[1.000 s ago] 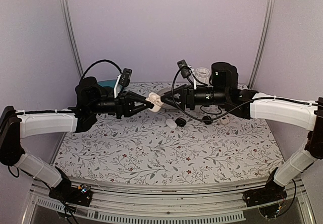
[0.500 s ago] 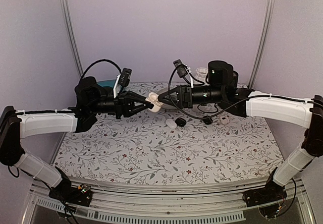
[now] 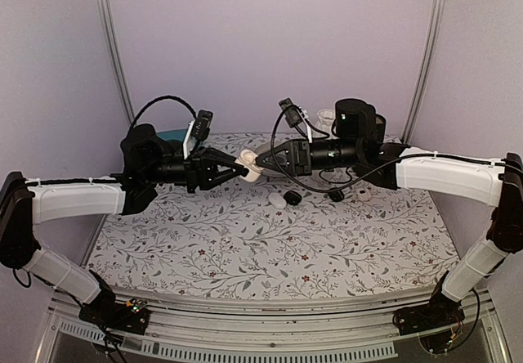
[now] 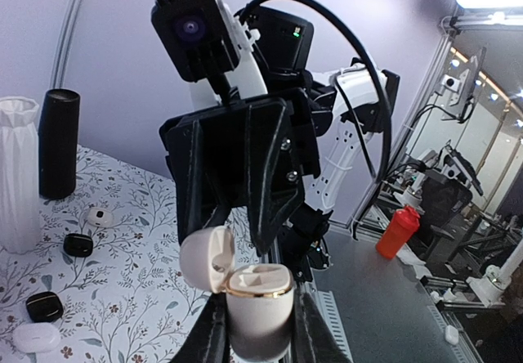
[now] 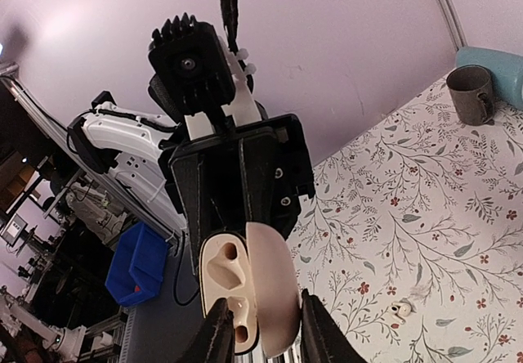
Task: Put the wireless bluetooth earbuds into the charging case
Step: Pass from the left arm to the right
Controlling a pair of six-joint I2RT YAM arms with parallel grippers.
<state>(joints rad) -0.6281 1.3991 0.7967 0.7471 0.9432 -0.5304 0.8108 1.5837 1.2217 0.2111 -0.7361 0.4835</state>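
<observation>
1. Left gripper [image 4: 263,334]: jaws clamped on the charging case [image 4: 260,298], lid open, mid-air at frame centre.
2. Right gripper [image 5: 265,330]: jaws narrow, flanking the case; whether they grip cannot be told.
3. One white earbud [image 5: 400,308]: lying on the table [image 5: 425,240], lower right.

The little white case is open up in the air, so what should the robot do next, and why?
Probably close the right fingers on the charging case and let the left fingers open and release it. The left fingers grip the case, its lid is open, and the visible well looks empty.
</observation>
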